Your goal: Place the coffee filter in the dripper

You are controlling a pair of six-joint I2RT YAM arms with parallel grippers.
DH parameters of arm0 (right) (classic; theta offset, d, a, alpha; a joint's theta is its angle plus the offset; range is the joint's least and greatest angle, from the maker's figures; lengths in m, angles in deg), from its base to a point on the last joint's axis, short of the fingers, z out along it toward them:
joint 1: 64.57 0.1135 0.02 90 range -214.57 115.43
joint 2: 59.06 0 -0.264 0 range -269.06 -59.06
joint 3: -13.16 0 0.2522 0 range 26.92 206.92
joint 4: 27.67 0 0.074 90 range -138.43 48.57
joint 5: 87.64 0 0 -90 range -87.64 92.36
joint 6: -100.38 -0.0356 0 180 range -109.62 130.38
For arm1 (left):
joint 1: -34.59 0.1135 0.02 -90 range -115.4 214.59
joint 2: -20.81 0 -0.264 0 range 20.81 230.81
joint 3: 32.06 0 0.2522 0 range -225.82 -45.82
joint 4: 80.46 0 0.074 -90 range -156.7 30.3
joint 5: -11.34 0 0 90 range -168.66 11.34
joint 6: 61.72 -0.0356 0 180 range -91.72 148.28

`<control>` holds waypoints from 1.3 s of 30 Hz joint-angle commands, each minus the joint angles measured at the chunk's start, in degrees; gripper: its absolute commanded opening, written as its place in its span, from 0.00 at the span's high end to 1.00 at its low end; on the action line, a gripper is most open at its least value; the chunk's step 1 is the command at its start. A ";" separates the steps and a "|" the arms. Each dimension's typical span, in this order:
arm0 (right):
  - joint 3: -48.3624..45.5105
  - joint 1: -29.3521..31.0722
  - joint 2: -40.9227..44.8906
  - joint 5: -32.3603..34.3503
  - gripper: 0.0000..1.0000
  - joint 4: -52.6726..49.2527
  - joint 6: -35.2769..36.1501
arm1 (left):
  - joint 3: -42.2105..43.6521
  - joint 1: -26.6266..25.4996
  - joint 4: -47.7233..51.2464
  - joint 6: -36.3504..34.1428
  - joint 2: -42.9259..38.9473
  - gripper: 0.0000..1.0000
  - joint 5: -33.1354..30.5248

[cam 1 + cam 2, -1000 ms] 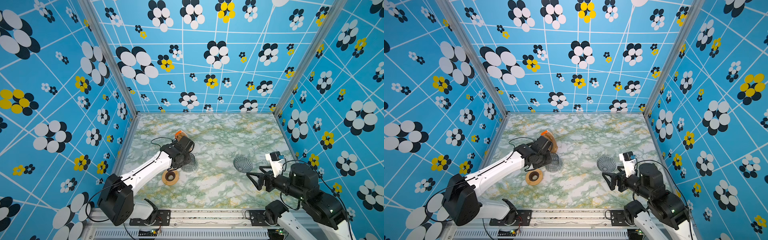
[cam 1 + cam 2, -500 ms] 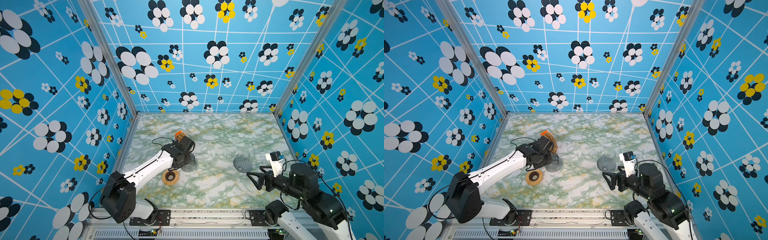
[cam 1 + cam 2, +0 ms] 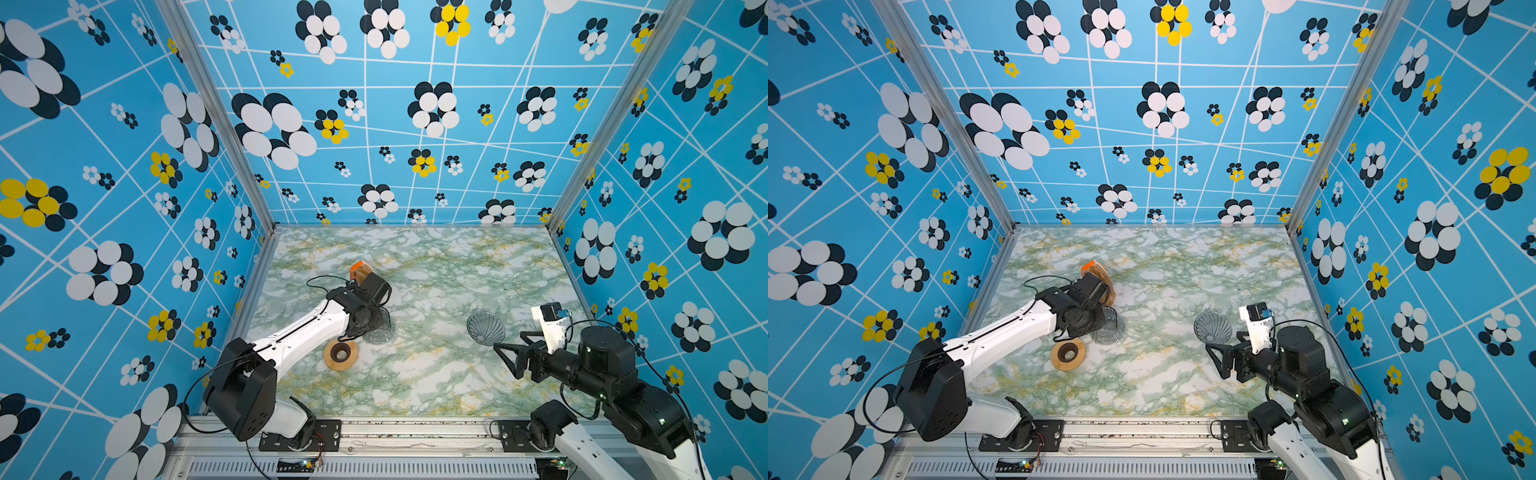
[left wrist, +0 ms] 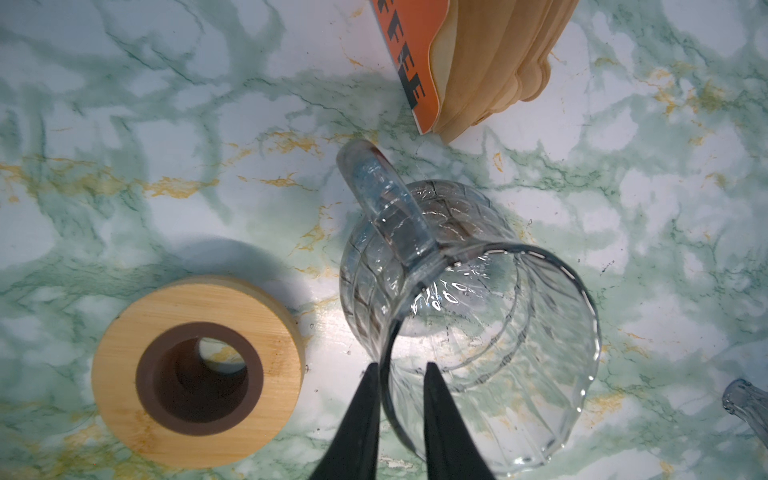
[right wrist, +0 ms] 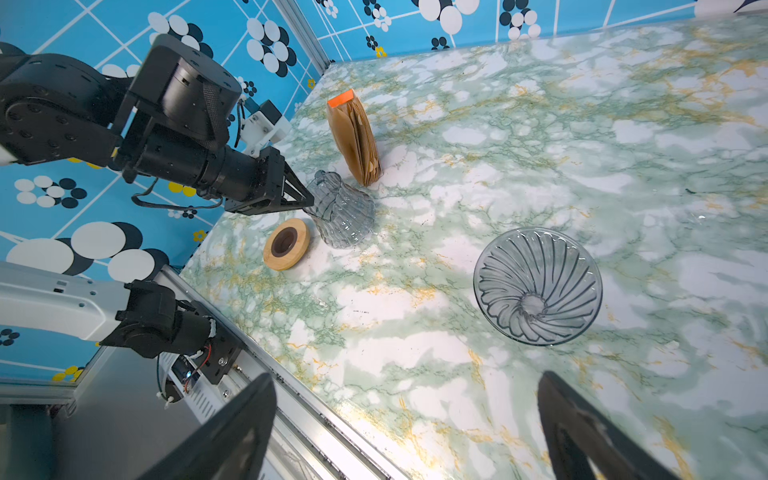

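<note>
On the left, the flat round bamboo ring [image 4: 197,371] with a dark brown bore lies on the green-veined marble tabletop [image 3: 436,374], just beside the outer black finger [image 4: 357,424] of the left gripper [image 4: 401,370]. The two tapered fingers straddle the thin rim of the clear ribbed glass jug [image 4: 469,316], one outside the wall and one inside the mouth, with only a narrow gap between them; whether they already pinch the glass cannot be told. The jug's thick smooth handle [image 4: 384,203] points away from the fingertips. Beyond the handle stands the glossy orange packet [image 4: 409,58] with its stack of matte tan scalloped-edge filter papers [image 4: 494,58]; no single coffee filter is out of it.

Further right, in both top views, the clear glass cone-shaped dripper [image 3: 485,328] [image 3: 1212,327] with spiral ribs sits tilted on the marble, just off the tips of the right gripper [image 3: 505,359]. In the right wrist view its open mouth [image 5: 538,286] faces the camera, ahead of and between the black fingers [image 5: 232,432], which are spread wide apart and hold nothing.
</note>
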 commanded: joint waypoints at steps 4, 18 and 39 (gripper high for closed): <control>-0.45 0.17 -0.40 0.63 0.01 0.03 -0.54 | 0.08 -0.29 -0.27 -1.11 1.02 0.80 -0.72; -0.54 0.21 -0.56 0.71 0.01 0.02 -0.65 | -0.66 -1.33 -0.81 -1.48 2.32 0.84 0.13; -0.69 0.23 -0.58 1.44 0.02 0.02 -0.71 | -18.64 -2.92 1.57 -8.73 17.20 0.89 0.35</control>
